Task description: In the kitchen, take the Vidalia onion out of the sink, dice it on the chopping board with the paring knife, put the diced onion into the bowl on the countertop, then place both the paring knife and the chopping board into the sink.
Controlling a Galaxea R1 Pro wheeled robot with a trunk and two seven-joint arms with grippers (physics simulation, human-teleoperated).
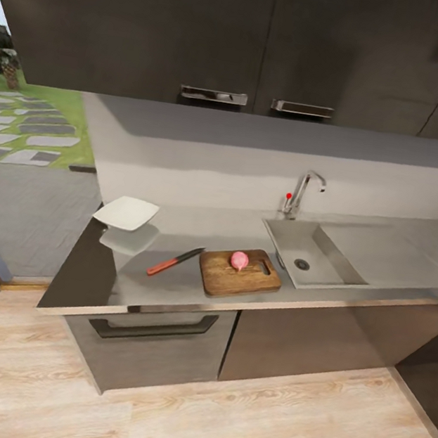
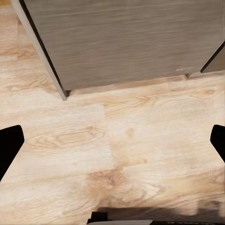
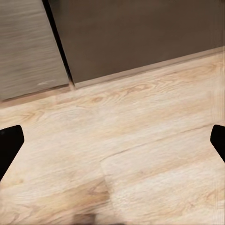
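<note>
A home kitchen.
Long grey countertop [image 1: 187, 281] with a steel sink [image 1: 313, 252] and tap [image 1: 303, 192], dark cupboards [image 1: 209, 25] above, wooden floor [image 1: 214, 418] below.

No words, numbers, labels or brand names to read anywhere. Only sign: small red dot on tap [image 1: 303, 192] by sink [image 1: 311, 254]. Tiny pale smudge on cabinet front [image 2: 136, 42] in left wrist view, too blurry to read. Same kind of smudge on cabinet in right wrist view, also unreadable.
</note>
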